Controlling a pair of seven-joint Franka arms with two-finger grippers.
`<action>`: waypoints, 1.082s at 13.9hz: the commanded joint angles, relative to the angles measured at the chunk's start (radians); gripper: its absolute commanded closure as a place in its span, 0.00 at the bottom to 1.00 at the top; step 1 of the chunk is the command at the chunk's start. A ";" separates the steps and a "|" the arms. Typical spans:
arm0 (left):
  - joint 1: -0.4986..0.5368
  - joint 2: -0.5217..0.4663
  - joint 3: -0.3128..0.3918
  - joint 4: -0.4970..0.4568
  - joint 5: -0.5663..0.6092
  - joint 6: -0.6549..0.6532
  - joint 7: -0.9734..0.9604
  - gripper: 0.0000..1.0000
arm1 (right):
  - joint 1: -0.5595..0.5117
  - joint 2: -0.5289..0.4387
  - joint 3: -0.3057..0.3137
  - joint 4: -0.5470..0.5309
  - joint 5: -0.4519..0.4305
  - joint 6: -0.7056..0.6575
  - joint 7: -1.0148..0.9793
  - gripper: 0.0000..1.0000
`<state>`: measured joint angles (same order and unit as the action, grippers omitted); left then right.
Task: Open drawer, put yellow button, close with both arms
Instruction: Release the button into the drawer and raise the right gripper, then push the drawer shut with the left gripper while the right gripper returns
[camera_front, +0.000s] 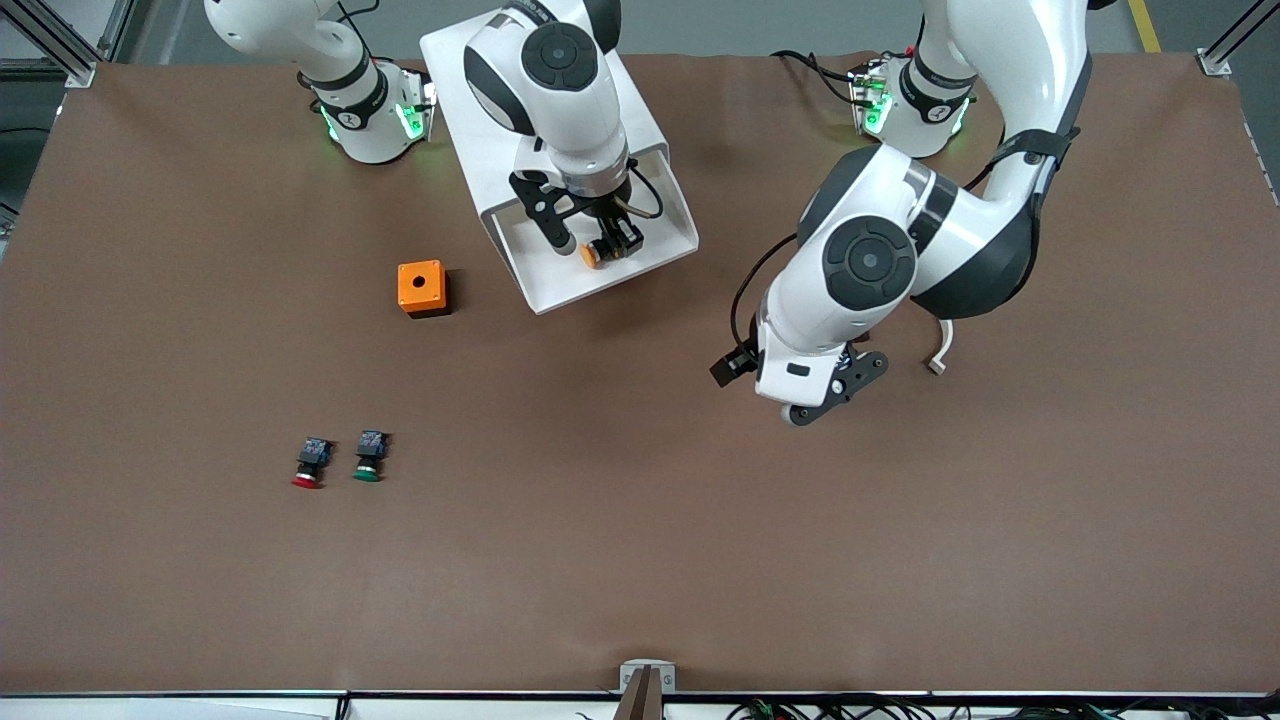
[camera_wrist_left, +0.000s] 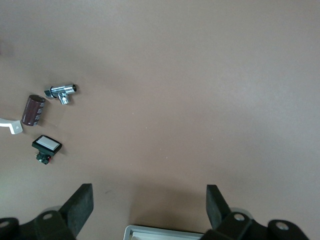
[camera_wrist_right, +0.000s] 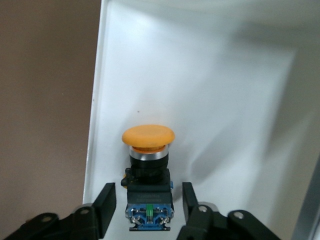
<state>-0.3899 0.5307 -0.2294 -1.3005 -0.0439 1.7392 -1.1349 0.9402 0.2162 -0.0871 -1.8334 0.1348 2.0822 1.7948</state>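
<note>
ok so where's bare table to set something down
Widest bare stretch: nearer the front camera than the red button and green button. Also free between the orange box and those buttons. Crowded: the drawer, where the right pincer stands over the yellow button.

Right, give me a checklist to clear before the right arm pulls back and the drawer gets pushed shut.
1. Drawer pulled out: ok.
2. Yellow button inside the drawer, on its white floor: ok.
3. Right gripper let go of the yellow button: ok, fingers open with a gap on each side of it.
4. Right gripper out of the drawer: not ok, it is low over the drawer floor.
5. Left gripper free and open: ok, it holds nothing and hangs over bare table beside the drawer.
6. Red and green buttons out of the way: ok, much nearer the front camera.
</note>
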 joint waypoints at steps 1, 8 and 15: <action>-0.017 0.003 0.007 -0.011 0.026 0.019 0.012 0.01 | -0.021 -0.008 -0.003 0.081 -0.006 -0.091 -0.029 0.00; -0.109 0.014 0.007 -0.066 0.055 0.097 -0.011 0.01 | -0.277 -0.018 -0.009 0.290 -0.020 -0.460 -0.780 0.00; -0.227 0.012 0.007 -0.114 0.053 0.112 -0.072 0.00 | -0.556 -0.066 -0.039 0.309 -0.115 -0.652 -1.472 0.00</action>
<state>-0.5849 0.5571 -0.2303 -1.3923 -0.0137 1.8327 -1.1837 0.4473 0.1736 -0.1414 -1.5287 0.0354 1.4721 0.4290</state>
